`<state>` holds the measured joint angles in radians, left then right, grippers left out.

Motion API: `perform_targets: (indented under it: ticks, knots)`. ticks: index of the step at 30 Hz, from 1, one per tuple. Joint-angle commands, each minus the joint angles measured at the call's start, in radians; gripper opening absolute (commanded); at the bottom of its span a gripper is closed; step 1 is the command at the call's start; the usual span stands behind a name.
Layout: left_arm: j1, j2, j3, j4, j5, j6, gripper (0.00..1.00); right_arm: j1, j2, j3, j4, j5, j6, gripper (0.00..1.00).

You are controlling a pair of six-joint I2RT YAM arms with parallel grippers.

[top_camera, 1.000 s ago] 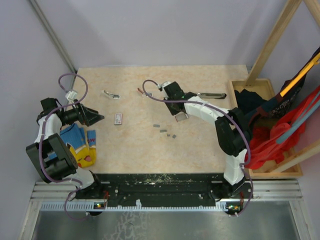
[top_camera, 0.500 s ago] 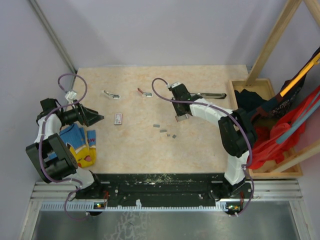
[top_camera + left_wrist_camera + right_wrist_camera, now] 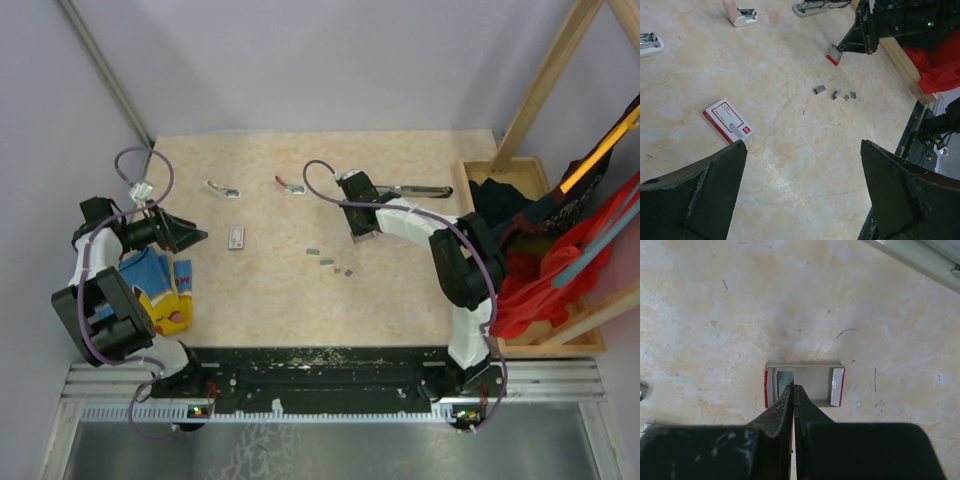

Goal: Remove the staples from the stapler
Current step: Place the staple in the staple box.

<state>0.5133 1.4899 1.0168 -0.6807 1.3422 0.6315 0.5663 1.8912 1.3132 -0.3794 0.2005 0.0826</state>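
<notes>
One stapler (image 3: 420,190) lies at the table's (image 3: 260,300) far right. Four staples (image 3: 820,89) lie loose mid-table, with my right arm crossing between them and it. Both wrist views show my right gripper (image 3: 794,388) shut just above a small red-ended box (image 3: 816,375). My left gripper (image 3: 803,144) hangs released above one white-and-red box (image 3: 728,125).

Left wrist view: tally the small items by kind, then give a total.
large stapler: 1
staples, loose strips in the cluster: 4
small opened staplers: 2
white-and-red box: 1
red-ended box: 1
Total: 9
</notes>
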Motion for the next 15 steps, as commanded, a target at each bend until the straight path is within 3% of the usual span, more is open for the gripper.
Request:
perform_targets:
  ticks: [1, 15]
  knots:
    - [0.009, -0.006, 0.017, -0.011, 0.034, 0.032, 1.00, -0.003, 0.018, 0.007, 0.044, -0.010, 0.018, 0.00]
    - [0.012, 0.001, 0.019, -0.018, 0.039, 0.038, 1.00, -0.003, 0.037, 0.006, 0.024, -0.038, 0.021, 0.00]
